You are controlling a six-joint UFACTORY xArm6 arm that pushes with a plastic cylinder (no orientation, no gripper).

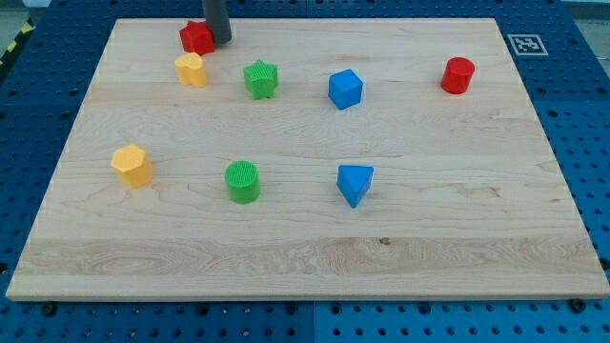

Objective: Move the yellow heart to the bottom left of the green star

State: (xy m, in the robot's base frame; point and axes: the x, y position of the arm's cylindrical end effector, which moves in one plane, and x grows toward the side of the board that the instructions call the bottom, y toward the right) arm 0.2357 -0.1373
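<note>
The yellow heart (pixel 191 69) lies near the view's top left, just left of the green star (pixel 260 78) and slightly higher than it. My tip (pixel 219 41) is at the top edge of the board, touching or nearly touching the right side of the red star (pixel 196 37). The tip sits above and slightly right of the yellow heart, and up and to the left of the green star. The red star sits directly above the yellow heart with no visible gap between them.
A blue cube (pixel 345 89) lies right of the green star, and a red cylinder (pixel 457 74) sits at the top right. A yellow hexagon (pixel 132 165), a green cylinder (pixel 242 181) and a blue triangle (pixel 355 183) form a lower row on the wooden board (pixel 305 257).
</note>
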